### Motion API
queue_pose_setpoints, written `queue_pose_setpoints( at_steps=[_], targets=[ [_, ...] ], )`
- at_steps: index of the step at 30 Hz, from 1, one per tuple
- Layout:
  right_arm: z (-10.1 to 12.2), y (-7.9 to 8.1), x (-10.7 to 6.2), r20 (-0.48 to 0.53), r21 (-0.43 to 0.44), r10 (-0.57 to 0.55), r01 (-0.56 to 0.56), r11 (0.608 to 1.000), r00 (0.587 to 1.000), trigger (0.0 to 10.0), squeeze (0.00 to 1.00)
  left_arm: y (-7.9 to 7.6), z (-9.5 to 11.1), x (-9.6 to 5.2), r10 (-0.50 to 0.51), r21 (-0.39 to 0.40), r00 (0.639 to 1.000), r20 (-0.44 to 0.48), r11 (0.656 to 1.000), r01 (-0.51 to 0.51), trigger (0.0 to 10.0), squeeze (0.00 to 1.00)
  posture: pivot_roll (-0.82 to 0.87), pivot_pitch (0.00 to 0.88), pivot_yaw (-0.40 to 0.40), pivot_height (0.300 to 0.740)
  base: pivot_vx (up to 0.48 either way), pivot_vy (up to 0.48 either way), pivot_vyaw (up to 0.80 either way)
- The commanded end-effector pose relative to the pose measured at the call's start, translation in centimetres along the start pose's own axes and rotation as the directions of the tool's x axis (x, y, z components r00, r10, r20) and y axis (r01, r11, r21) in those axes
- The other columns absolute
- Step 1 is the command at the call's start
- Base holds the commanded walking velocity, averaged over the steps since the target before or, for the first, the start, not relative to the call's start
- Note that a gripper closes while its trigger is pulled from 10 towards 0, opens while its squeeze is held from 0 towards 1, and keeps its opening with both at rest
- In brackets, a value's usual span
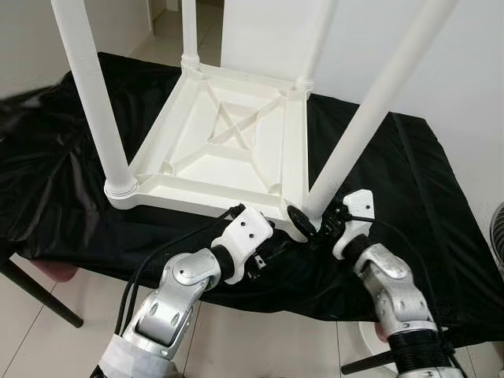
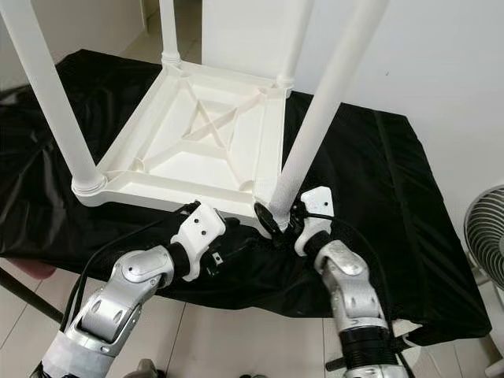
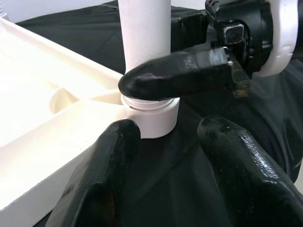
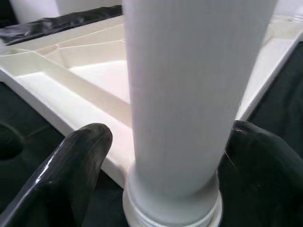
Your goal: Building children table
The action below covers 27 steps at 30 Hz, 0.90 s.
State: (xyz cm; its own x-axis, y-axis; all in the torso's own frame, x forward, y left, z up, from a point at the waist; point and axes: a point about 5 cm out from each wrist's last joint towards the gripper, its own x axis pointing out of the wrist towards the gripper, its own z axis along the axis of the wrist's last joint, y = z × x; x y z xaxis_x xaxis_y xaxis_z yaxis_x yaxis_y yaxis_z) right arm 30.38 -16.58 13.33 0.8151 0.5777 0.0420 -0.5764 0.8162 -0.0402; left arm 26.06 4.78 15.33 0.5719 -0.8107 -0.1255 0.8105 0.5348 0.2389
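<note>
Upside-down white table top [image 1: 228, 150] resting on black cloth [image 1: 394, 205], four legs pointing up — underside exposed so legs can be fitted into corner sockets. At the corner nearest the robot, right gripper [image 4: 165, 161] straddling the near leg [image 1: 370, 118] low down, just above its socket collar, fingers [image 4: 80, 161] open either side — not clamped on it, probably to twist or seat it. Beside the same corner, left gripper [image 3: 165, 156] with fingers [image 3: 106, 170] spread apart, holding nothing, seemingly poised to steady the frame.
</note>
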Motion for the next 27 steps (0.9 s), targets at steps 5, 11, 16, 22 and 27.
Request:
queue_pose_setpoints(
  at_steps=[5,11,16,22,27],
  targets=[
    [0.0,-1.8,0.6,-0.032,-0.071,0.060,-0.062,0.995,0.998,10.0,0.00,0.0,-0.1,0.1,0.020,0.003,1.000,-0.004,1.000,-0.020,10.0,0.00,0.15,0.030,-0.103,0.740,0.000,0.000,0.00],
    [0.0,-2.4,1.5,-0.051,-0.090,0.082,-0.086,0.992,0.995,10.0,0.00,0.1,-0.1,0.2,0.023,0.005,1.000,-0.003,1.000,-0.023,10.0,0.00,0.16,0.023,-0.103,0.740,0.000,0.000,0.00],
    [-0.7,-2.2,2.3,-0.101,-0.067,0.146,-0.153,0.986,0.984,10.0,0.00,0.1,0.0,0.2,0.024,0.007,1.000,-0.001,1.000,-0.024,10.0,0.00,0.16,0.026,-0.103,0.740,0.000,0.000,0.00],
    [-1.4,-1.8,2.0,-0.098,-0.048,0.187,-0.192,0.980,0.977,0.0,0.00,0.0,0.0,0.0,0.025,0.002,1.000,-0.003,1.000,-0.025,10.0,0.00,0.16,0.042,-0.101,0.740,0.000,0.000,0.00],
    [-1.9,-2.0,1.6,-0.096,-0.036,0.184,-0.188,0.982,0.978,0.0,0.00,-0.1,-0.1,0.0,0.024,-0.003,1.000,-0.006,1.000,-0.024,10.0,0.00,0.15,0.057,-0.099,0.740,0.000,0.000,0.00]
  ],
)
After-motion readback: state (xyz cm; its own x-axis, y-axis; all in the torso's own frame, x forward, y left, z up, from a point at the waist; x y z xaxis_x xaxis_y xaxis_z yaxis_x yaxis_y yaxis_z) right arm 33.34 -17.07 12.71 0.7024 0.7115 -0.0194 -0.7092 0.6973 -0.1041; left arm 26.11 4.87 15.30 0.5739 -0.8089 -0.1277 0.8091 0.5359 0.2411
